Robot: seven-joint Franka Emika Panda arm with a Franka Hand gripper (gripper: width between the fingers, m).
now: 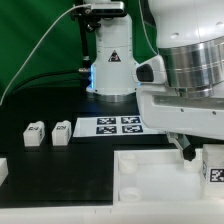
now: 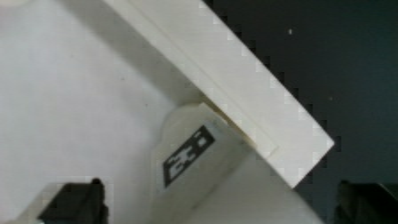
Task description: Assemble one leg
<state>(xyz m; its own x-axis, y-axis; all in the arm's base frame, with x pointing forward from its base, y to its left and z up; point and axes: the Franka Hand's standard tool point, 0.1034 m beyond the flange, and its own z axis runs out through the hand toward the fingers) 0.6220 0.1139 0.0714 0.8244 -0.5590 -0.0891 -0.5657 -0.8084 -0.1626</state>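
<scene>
In the exterior view, two loose legs stand side by side on the black table (image 1: 60, 160), well to the left of the gripper (image 1: 190, 152): the first leg (image 1: 35, 133) and the second leg (image 1: 62, 131), each showing a tag. The marker board (image 1: 118, 125) lies flat between them and the arm. The large white tray (image 1: 150, 180) sits directly below the gripper. A third leg (image 1: 213, 165) stands between the gripper's open fingers, at the tray's far right edge.

In the wrist view, this leg (image 2: 192, 150) lies against the tray's raised rim (image 2: 222, 75). The two fingertips (image 2: 75, 200) sit spread wide apart, gripping nothing.
</scene>
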